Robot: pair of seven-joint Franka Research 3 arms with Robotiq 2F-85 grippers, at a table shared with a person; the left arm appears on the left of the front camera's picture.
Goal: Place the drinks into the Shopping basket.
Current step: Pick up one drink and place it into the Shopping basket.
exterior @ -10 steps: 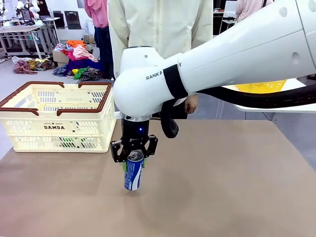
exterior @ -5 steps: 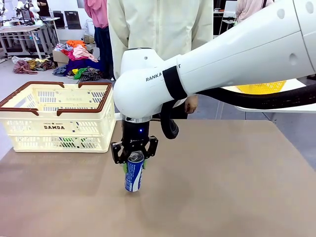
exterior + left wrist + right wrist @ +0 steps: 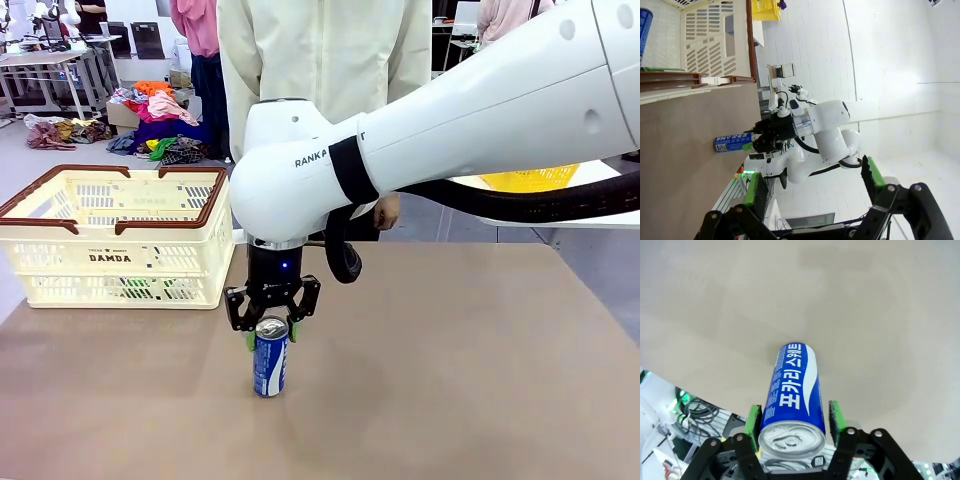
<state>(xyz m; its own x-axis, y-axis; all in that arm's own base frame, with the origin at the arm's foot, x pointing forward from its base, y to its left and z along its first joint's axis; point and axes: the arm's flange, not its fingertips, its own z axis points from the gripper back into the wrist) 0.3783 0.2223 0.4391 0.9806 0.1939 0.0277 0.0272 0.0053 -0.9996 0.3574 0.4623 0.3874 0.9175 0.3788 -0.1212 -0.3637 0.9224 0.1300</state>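
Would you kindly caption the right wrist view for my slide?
Blue can standing on table within the open right end effector.

You're in a robotics lab, set up in an open hall. A white robot arm (image 3: 480,110) reaches over a plain brown-covered table (image 3: 450,400), and a person in a long cream coat (image 3: 330,50) stands at its far side. A shopping basket (image 3: 110,235) sits on that table. Behind it you see a grey floor with a heap of clothes (image 3: 160,125), more work tables (image 3: 50,60) and a yellow basket (image 3: 528,176). The left wrist view gives you tall blank white walls (image 3: 890,60), and the right wrist view shows loose cables (image 3: 695,410).
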